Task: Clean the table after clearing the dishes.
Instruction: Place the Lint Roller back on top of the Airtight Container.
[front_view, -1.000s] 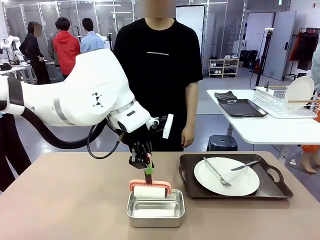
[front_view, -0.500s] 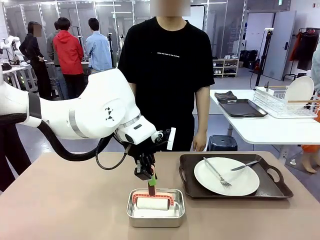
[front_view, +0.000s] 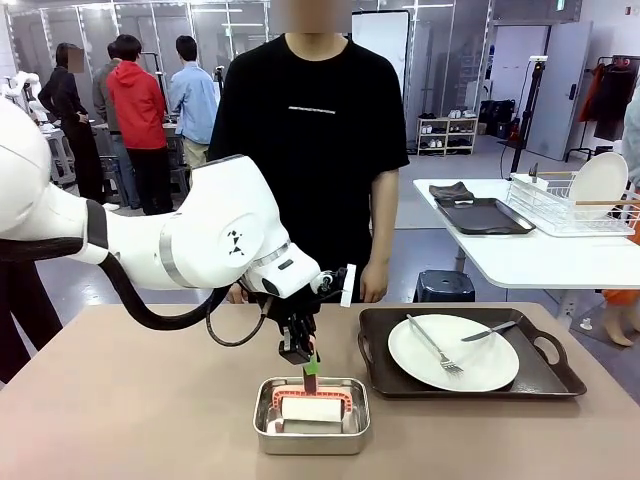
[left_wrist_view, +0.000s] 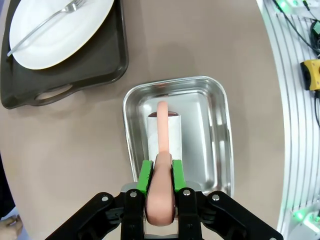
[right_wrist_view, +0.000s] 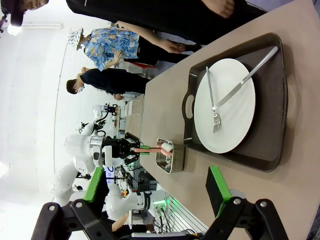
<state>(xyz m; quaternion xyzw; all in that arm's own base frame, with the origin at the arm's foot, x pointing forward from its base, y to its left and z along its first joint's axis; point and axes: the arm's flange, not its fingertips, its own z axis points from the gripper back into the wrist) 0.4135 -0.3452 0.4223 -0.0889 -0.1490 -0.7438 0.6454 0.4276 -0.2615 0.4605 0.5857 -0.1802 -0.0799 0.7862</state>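
Just right of the steel pan (front_view: 262, 425) on the table (front_view: 120, 400), one plate (front_view: 480, 370) with fork (front_view: 435, 345) and knife (front_view: 490, 331) sits on its tray (front_view: 540, 385), not yet cleared. Within the last second the left gripper (left_wrist_view: 160, 172), clamped on the pink roller (left_wrist_view: 162, 120), has lowered it into the pan, so wiping looks premature. The right gripper (right_wrist_view: 156, 187) gapes empty.

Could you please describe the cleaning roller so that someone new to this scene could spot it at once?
On the beige-brown table, left of the dark tray with the white plate, sits a small steel pan. The roller is inside it, gripped by the left gripper. It alone has a pink handle and a white roll.
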